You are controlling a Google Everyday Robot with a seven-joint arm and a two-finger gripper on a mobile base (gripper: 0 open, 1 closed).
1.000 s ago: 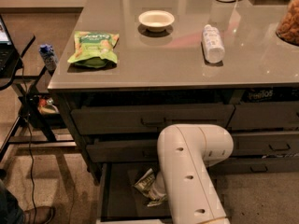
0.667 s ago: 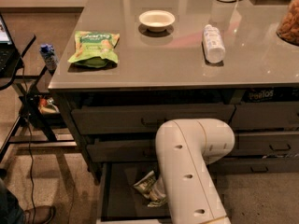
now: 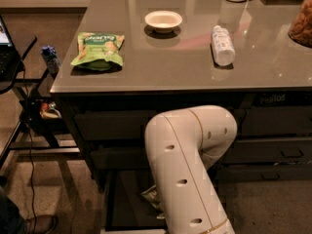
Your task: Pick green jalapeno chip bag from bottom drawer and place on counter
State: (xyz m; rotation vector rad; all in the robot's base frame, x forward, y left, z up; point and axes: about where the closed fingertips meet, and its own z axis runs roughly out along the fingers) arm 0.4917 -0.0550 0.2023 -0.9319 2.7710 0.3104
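The bottom drawer stands pulled open below the counter, showing its flat dark inside. A crinkly corner of the green jalapeno chip bag peeks out at the left of my white arm. The arm bends down from the right into the drawer and covers most of the bag. My gripper is hidden behind the arm, somewhere down in the drawer by the bag.
On the counter lie a light-green snack bag, a white bowl and a white bottle on its side. Two shut drawers sit above the open one. A laptop stand with cables stands at the left.
My arm has shifted a little to the left and now covers more of the chip bag in the drawer. Everything on the counter stayed put.
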